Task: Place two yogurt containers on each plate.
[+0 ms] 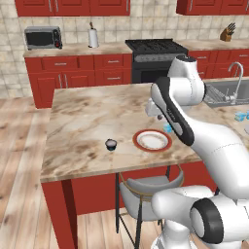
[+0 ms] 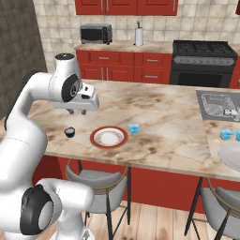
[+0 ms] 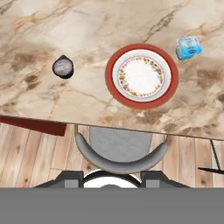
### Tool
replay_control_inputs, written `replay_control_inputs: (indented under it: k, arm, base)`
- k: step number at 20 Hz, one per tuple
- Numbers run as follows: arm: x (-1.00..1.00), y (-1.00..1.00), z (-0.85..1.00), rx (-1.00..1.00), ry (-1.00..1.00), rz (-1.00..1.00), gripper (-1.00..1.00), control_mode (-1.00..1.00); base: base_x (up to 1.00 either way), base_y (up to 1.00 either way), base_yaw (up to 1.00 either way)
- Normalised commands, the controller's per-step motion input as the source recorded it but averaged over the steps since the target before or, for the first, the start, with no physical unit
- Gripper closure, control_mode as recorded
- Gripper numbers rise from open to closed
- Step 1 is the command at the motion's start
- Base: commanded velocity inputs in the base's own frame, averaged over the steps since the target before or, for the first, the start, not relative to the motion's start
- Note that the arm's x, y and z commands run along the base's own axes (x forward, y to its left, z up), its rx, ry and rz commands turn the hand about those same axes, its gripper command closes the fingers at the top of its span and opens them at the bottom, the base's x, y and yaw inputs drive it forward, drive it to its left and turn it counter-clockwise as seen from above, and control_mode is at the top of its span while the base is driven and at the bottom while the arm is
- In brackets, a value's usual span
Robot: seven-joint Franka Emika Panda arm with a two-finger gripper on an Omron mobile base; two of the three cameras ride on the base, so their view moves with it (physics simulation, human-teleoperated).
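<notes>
The gripper [image 2: 77, 111] is hanging above the marble counter [image 1: 92, 116], left of the red plate [image 2: 109, 137] in the right base view; it is carrying nothing, and whether its fingers are spread or pressed together I cannot tell (they are small and dark under the hand). In the hand view the camera is looking straight down at the counter edge.

The red plate [image 3: 141, 75] is sitting near the counter's front edge with nothing on it, its white centre ringed with a speckled pattern. The dark cup [image 3: 63, 67] is standing on the counter well to the plate's left, also near the front edge. A blue cup [image 3: 189, 47] is resting just beside the plate's far right rim, apart from it. In the left base view the dark cup [image 1: 111, 144] and the red plate [image 1: 152, 140] are lying side by side, and the blue cup [image 1: 168, 128] is peeking out beside the arm.

Two more blue cups [image 2: 229, 134] are sitting at the counter's right end, next to the sink [image 2: 216, 105]. The grey plate [image 2: 230, 155] is lying just in front of them, cut off by the picture's edge. A grey stool [image 3: 120, 151] is standing below the red plate.
</notes>
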Motion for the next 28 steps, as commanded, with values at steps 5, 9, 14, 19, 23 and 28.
replay_control_inputs:
  k: [5,9,14,19,23,28]
  arm:
    - [0.15,0.39,-0.18,0.00,0.02,-0.04,-1.00,-1.00]
    - [0.53,1.00,-0.52,-0.01,0.00,-0.13,-1.00,-1.00]
    - [0.36,0.75,-0.41,-0.01,0.01,-0.10,-1.00,-1.00]
    - [0.31,0.53,-0.53,0.00,0.07,-0.08,-1.00,-1.00]
    - [0.38,0.46,-0.53,0.00,0.09,-0.06,-1.00,-1.00]
    - [0.52,0.21,-0.45,-0.06,0.08,-0.01,-1.00,-1.00]
  base:
    - [0.00,0.00,0.00]
    - [0.00,0.00,0.00]
    - [0.00,0.00,0.00]
    - [0.00,0.00,0.00]
    - [0.00,0.00,0.00]
    - [0.00,0.00,0.00]
